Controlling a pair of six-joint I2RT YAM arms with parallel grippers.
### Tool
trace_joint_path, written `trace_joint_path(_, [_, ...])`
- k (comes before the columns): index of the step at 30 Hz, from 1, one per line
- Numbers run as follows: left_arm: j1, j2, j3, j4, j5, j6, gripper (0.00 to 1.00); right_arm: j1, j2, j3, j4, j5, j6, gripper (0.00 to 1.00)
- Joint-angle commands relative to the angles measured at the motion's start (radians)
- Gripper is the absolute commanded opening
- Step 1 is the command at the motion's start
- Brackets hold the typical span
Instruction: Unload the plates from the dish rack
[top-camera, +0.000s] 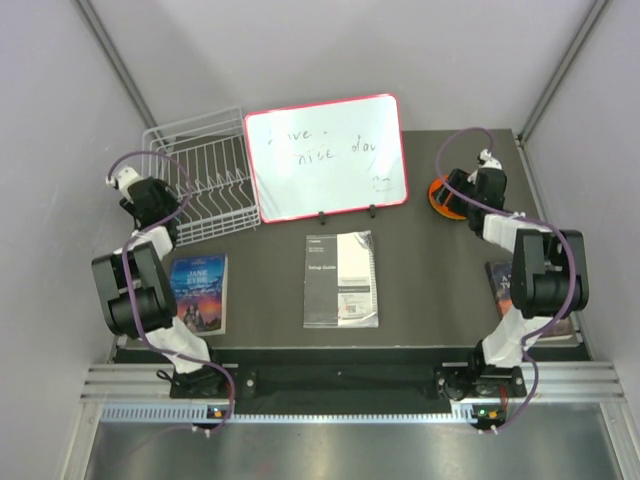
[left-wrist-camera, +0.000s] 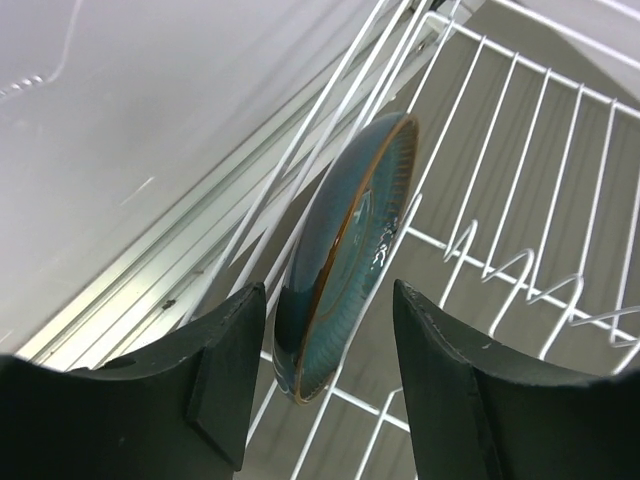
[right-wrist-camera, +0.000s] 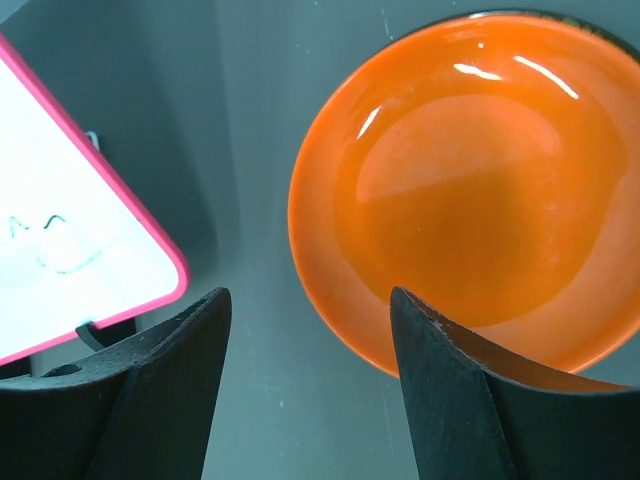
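A dark teal plate (left-wrist-camera: 350, 250) with an orange-brown rim stands on edge in the white wire dish rack (left-wrist-camera: 520, 270), (top-camera: 205, 165), leaning against its left side. My left gripper (left-wrist-camera: 328, 292), (top-camera: 160, 212) is open and straddles the plate's lower rim, with the left finger close to its back and a clear gap on the right. An orange plate (right-wrist-camera: 480, 180), (top-camera: 443, 200) lies flat on the table at the far right. My right gripper (right-wrist-camera: 308, 295), (top-camera: 462, 190) is open just above the plate's left edge and holds nothing.
A red-framed whiteboard (top-camera: 327, 157) stands between the rack and the orange plate. A Jane Eyre book (top-camera: 200, 290) lies near the left arm, and a setup guide (top-camera: 341, 278) at the middle. Another book (top-camera: 500, 285) lies by the right arm. Grey walls close in both sides.
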Motion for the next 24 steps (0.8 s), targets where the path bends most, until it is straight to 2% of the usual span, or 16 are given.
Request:
trace_joint_path(1, [0.002, 0.033, 0.033, 0.087, -0.011, 0.018, 0.56, -0.004, 0.028, 0.052, 0.053, -0.034, -0.003, 0.64])
trace_joint_path(5, [0.004, 0.054, 0.041, 0.090, -0.013, 0.018, 0.47, -0.004, 0.043, 0.062, 0.058, -0.045, -0.002, 0.63])
trace_joint_path(7, [0.002, 0.063, 0.038, 0.104, -0.013, 0.018, 0.39, -0.006, 0.053, 0.067, 0.059, -0.053, 0.001, 0.63])
trace_joint_path(12, [0.002, 0.071, 0.038, 0.113, -0.008, 0.019, 0.31, -0.006, 0.069, 0.078, 0.061, -0.064, 0.003, 0.62])
trace_joint_path(15, [0.002, 0.079, 0.043, 0.111, 0.000, 0.025, 0.18, -0.004, 0.077, 0.081, 0.063, -0.070, 0.004, 0.62])
trace_joint_path(16, [0.002, 0.080, 0.041, 0.113, 0.001, 0.027, 0.08, -0.004, 0.079, 0.082, 0.063, -0.070, 0.004, 0.62])
trace_joint_path(18, [0.001, 0.080, 0.040, 0.118, 0.004, 0.028, 0.00, -0.004, 0.082, 0.084, 0.063, -0.068, 0.003, 0.62])
trace_joint_path(24, [0.002, 0.060, 0.044, 0.116, 0.032, 0.042, 0.00, -0.004, 0.093, 0.090, 0.061, -0.074, 0.004, 0.62])
